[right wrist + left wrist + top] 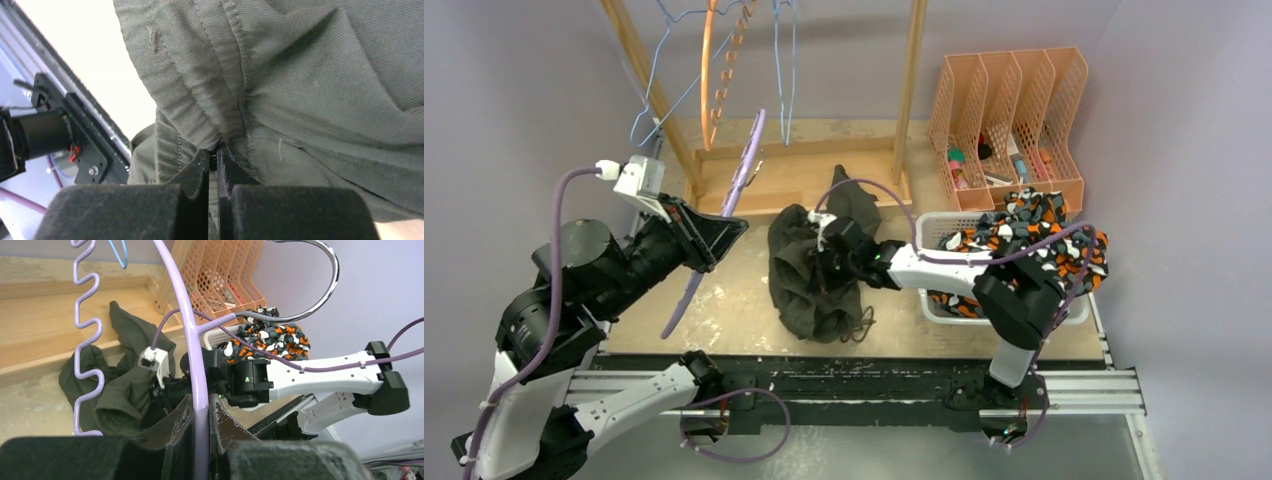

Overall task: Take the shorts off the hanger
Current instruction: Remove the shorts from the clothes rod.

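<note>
The olive-green shorts (799,275) lie crumpled in the middle of the desk (724,310), apart from the lilac hanger (742,175). The right arm's jaws are clenched on a fold at their waistband. The left arm's jaws clamp the hanger's bar, holding it tilted above the desk. Camo shorts (1034,235) fill the white basket (936,226).

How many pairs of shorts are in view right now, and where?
2. The olive-green fabric shorts lie heaped on the table, pinched by the right gripper. The orange-black-white camo shorts sit piled in the white plastic basket. Others may be hidden underneath.
</note>
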`<act>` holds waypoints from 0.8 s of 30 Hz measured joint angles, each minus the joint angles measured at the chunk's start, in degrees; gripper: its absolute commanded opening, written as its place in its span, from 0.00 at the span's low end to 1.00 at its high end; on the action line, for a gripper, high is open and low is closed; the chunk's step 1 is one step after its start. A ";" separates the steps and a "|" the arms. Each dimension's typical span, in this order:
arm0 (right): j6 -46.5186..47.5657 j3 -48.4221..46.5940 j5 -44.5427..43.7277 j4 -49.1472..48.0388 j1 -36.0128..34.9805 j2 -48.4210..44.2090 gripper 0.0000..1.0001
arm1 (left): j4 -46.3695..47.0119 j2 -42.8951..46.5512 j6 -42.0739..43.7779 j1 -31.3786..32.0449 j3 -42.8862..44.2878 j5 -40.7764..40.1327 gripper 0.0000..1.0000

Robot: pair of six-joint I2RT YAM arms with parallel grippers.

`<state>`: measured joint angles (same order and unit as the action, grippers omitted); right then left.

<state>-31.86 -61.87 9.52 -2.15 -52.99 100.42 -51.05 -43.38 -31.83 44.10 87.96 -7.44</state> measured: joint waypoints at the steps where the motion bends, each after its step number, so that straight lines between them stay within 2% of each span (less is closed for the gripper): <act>1: 0.09 -0.83 0.11 -0.07 -1.38 0.85 0.06 | 0.17 -0.07 0.00 0.00 -0.57 -0.26 0.00; 6: -0.20 -1.36 -1.16 0.61 -4.50 0.28 0.25 | 1.31 -0.24 -0.28 0.00 -3.43 -0.26 0.00; 11: -1.79 1.95 -5.01 1.38 -3.85 -11.45 0.45 | 4.13 0.59 -0.70 0.00 -7.45 -0.02 0.00; 17: -5.18 5.75 -10.21 -0.81 -3.67 -27.61 0.49 | 8.20 0.39 -2.10 0.00 -11.65 2.54 0.00; 24: -10.67 13.99 -12.85 -5.73 -3.67 -41.40 0.55 | 14.19 -1.22 -5.14 0.00 -16.98 7.98 0.00</act>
<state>-42.52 -47.88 -3.33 -7.88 -56.66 59.02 -36.86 -44.60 -36.97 44.10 70.98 0.54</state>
